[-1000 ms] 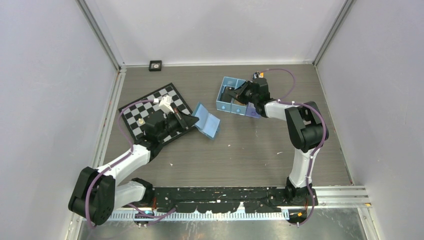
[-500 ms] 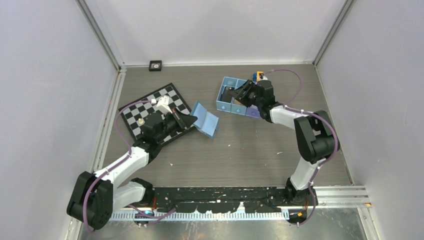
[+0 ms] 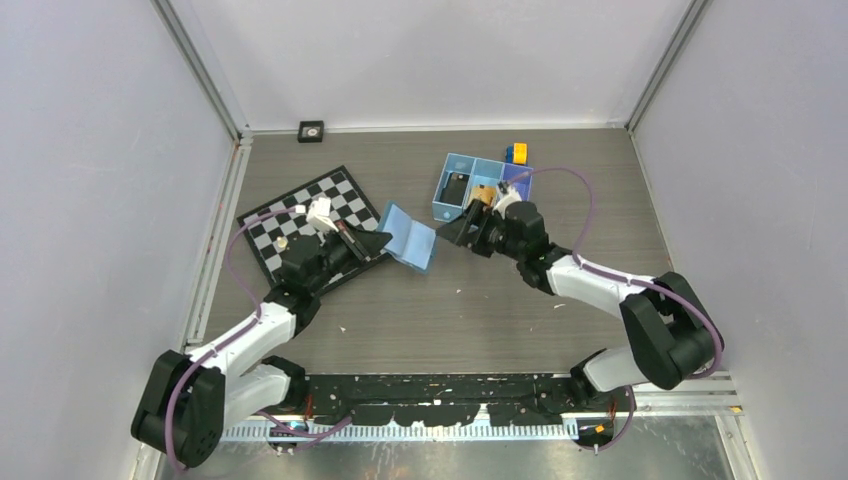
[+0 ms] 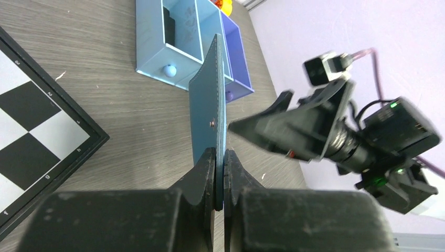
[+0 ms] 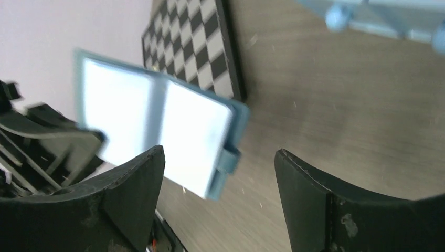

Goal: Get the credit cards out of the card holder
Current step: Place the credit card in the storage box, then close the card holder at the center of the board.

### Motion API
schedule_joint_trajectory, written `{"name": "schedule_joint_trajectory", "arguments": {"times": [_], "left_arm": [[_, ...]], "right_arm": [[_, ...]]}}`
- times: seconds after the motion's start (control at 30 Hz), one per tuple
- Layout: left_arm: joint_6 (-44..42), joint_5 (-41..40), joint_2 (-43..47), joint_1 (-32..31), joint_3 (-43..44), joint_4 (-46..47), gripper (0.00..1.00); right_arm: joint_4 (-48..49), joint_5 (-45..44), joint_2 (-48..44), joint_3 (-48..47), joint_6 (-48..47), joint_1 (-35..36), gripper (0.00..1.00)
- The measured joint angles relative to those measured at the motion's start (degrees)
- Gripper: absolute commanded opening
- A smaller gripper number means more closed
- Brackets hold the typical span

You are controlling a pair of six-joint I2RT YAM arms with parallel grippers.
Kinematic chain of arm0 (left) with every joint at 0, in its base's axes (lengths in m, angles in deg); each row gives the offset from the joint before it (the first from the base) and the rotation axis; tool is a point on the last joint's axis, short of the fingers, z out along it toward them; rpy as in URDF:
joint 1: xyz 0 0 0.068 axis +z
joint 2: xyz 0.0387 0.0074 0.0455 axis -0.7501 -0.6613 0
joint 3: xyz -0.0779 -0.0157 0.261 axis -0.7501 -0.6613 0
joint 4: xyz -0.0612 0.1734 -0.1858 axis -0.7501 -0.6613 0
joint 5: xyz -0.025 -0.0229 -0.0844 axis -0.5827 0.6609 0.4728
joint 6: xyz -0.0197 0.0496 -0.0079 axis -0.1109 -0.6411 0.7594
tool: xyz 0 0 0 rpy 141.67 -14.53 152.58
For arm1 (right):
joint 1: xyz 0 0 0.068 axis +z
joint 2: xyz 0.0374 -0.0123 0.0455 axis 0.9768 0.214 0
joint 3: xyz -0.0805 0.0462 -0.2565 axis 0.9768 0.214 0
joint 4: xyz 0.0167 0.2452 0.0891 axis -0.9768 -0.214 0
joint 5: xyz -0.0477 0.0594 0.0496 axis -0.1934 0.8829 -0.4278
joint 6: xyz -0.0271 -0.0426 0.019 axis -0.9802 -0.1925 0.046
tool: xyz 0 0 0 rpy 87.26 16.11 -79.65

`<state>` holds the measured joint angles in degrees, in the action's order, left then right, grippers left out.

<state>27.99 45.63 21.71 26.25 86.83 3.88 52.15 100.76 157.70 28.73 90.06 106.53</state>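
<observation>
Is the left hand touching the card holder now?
Touching. The left wrist view shows the left hand with both fingers pressed shut on the lower edge of the card holder.

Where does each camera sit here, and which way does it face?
Top external: above and behind the bases, looking down on the table; both arms show, left gripper shut on the wallet, right gripper open near it.
Left wrist: on the left arm, looking along its own fingers past the wallet's edge toward the tray and right gripper.
Right wrist: on the right arm, looking between its own fingers at the open wallet and chessboard.
Shared: all three show the wallet.
</observation>
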Motion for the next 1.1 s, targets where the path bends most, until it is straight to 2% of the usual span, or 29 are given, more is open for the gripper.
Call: {"name": "schedule_joint_trajectory", "arguments": {"times": [0.2,0.5,0.67,0.93,1.1], "left_arm": [[1.77,0.28,-0.46,0.17,-0.31,3.45,0.00],[1.86,5.35,-6.51,0.26,0.28,6.84,0.00],[1.88,6.38,-6.80,0.26,0.39,7.34,0.00],[2.34,8.66,-9.40,0.26,1.05,9.68,0.00],[4.50,11.30,-14.12,0.24,2.43,12.72,0.00]], "right_arm": [[3.26,4.94,2.10,4.28,1.62,0.66,0.79],[7.30,6.19,4.04,4.24,2.75,3.28,0.68],[7.74,6.12,4.61,4.02,2.95,4.22,0.62],[8.04,5.92,7.04,3.21,3.10,5.42,0.60],[8.04,5.95,7.19,3.06,3.32,5.46,0.68]]}}
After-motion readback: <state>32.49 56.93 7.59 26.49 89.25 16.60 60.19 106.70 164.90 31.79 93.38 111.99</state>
